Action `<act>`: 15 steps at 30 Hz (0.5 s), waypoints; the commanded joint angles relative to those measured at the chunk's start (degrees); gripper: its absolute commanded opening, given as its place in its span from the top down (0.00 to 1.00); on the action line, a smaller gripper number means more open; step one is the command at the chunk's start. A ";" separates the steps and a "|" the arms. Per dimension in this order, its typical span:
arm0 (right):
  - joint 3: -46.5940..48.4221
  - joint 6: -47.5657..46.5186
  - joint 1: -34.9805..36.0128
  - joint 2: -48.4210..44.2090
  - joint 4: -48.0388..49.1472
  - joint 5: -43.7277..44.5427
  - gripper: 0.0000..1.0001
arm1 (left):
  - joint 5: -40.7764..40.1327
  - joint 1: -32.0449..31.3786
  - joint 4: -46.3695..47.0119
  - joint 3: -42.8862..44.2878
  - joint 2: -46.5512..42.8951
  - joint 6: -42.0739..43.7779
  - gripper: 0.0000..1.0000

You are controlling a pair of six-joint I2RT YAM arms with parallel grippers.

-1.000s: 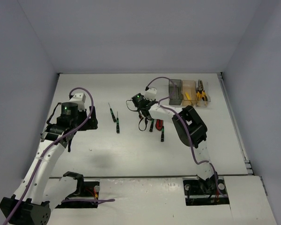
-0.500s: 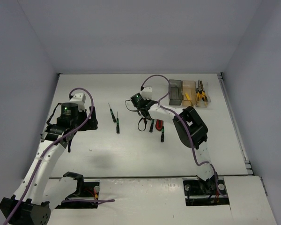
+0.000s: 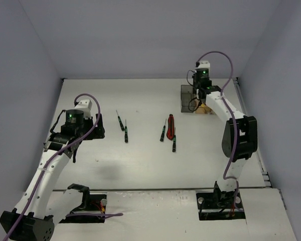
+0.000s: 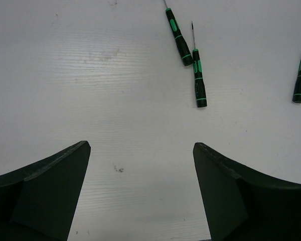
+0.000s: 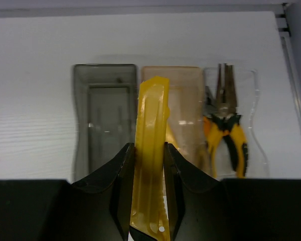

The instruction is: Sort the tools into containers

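Yellow knife (image 5: 151,110) | clamped in right gripper (image 5: 149,153) | seemingly over amber bin (image 5: 185,95) | left gripper (image 4: 140,150) apart

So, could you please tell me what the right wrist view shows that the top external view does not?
Only the right wrist: the right claw shut on a yellow utility knife, and pliers in the clear bin. Only the top: four screwdrivers and a red utility knife on the table, plus the left arm. Both: the dark grey bin.
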 commanded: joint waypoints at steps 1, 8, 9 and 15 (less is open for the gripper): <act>3.29 -7.33 -3.27 3.09 1.35 -7.07 1.00 | -0.01 0.53 3.20 0.51 0.36 -0.24 0.19; 9.09 -8.82 -7.45 10.34 1.44 -9.97 0.98 | -0.22 0.56 3.15 0.48 0.95 -0.04 0.19; 9.62 -8.87 -7.55 11.06 1.44 -9.88 0.96 | -0.22 0.58 3.15 0.49 1.01 -0.04 0.19; 10.34 -7.48 -7.79 12.53 1.36 -9.15 0.72 | -0.12 0.83 3.15 0.56 1.38 -0.12 0.19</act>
